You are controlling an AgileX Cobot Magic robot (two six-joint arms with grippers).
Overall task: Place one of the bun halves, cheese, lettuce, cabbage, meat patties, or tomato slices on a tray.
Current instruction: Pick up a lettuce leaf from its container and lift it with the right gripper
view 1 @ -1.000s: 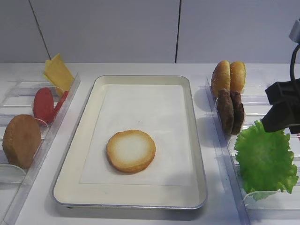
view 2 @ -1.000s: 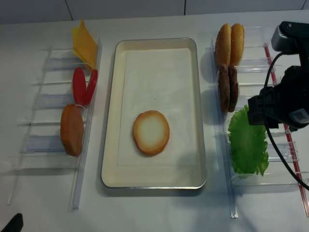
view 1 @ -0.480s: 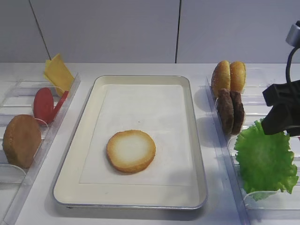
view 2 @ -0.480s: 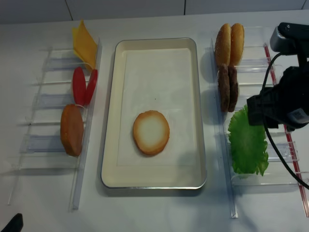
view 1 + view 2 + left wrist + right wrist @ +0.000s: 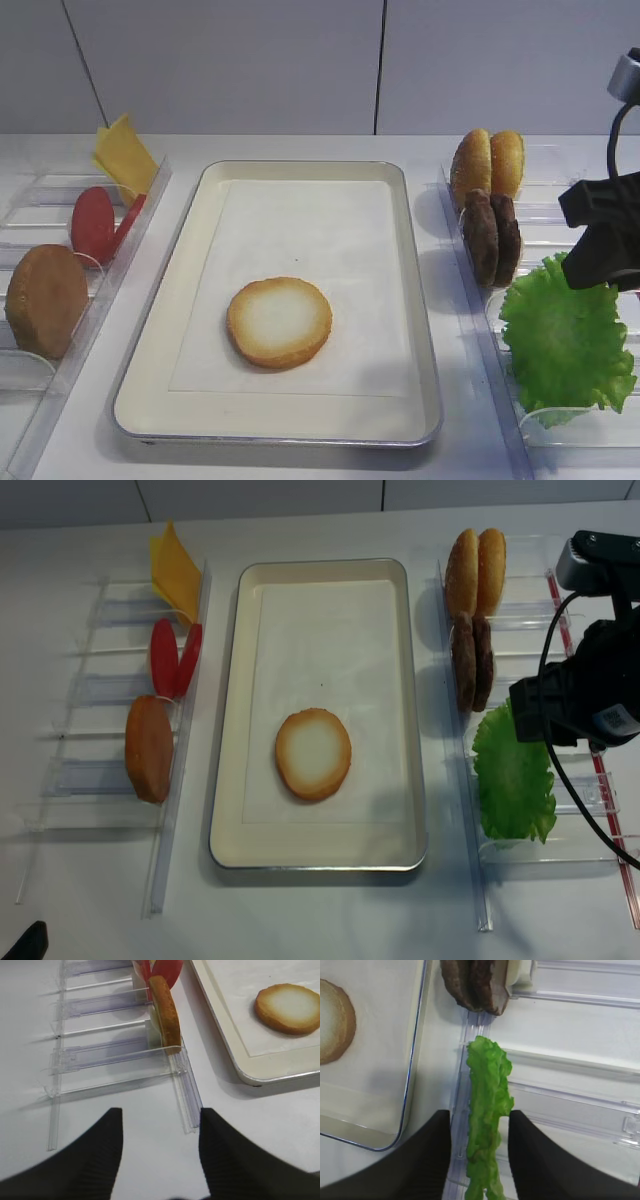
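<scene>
Right gripper (image 5: 479,1160) sat over the lettuce (image 5: 487,1125) in the right-hand clear rack (image 5: 580,1105), one finger (image 5: 427,1155) on each side of the leaf's top edge. Jaws were partly open; narrow gaps showed on both sides, so no firm contact that I could see. Lettuce stood on edge in its slot, just in front of the meat patties (image 5: 492,236), with two bun halves (image 5: 487,163) upright further back.

Left gripper (image 5: 157,1155) hung low at the near-left corner of the table, jaws partly open, nothing between them, just short of the near end of the left rack (image 5: 115,1055).

Tray (image 5: 160,340) was in the middle between the racks, one bun half (image 5: 279,321) lying cut face up toward its near end. Far half of the liner was bare. A strip of tabletop ran between the tray rim and each rack.

Left rack held a bun half (image 5: 45,299), tomato slices (image 5: 98,222), cheese (image 5: 124,157), all on edge.
</scene>
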